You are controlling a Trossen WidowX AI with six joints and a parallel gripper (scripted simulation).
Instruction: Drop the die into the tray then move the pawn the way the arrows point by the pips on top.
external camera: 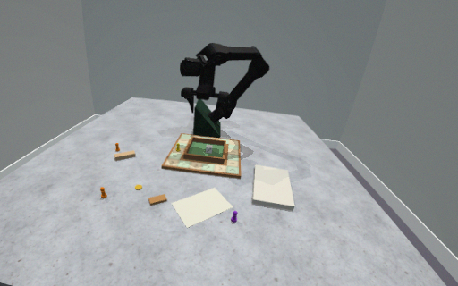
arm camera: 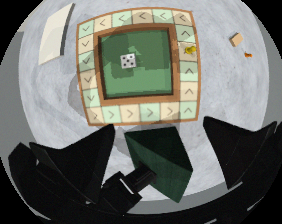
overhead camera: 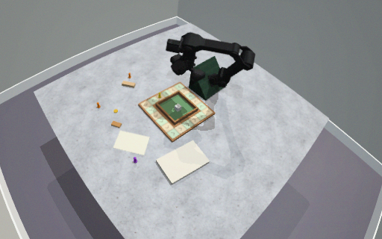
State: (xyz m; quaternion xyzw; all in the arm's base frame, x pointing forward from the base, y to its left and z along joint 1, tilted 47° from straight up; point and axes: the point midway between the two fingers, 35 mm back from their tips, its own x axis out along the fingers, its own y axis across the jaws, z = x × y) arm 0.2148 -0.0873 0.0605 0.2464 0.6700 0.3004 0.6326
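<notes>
The white die (overhead camera: 177,107) (external camera: 208,149) (arm camera: 128,61) rests inside the dice tray (overhead camera: 175,121) (external camera: 205,158) (arm camera: 175,75), with five pips on top in the wrist view. The yellow pawn (overhead camera: 160,95) (external camera: 178,147) (arm camera: 191,50) stands upright on the board (overhead camera: 172,133) (external camera: 233,170) (arm camera: 150,112). In the wrist view it is on the right-hand column, two squares below the top right corner square; arrows there point up. My gripper (external camera: 203,114) (arm camera: 160,125) is wide open and empty, raised beyond the board's edge on the arm's base side, apart from pawn and die.
A dark green wedge (overhead camera: 207,72) (external camera: 203,122) (arm camera: 164,155) stands by the arm's base, beside the board. A thick white block (overhead camera: 183,161) (external camera: 273,187), a cream sheet (overhead camera: 131,143) (external camera: 202,206), a purple pawn (overhead camera: 135,160) (external camera: 234,216), orange pawns, wooden blocks and a yellow disc (overhead camera: 116,110) (external camera: 139,188) lie around.
</notes>
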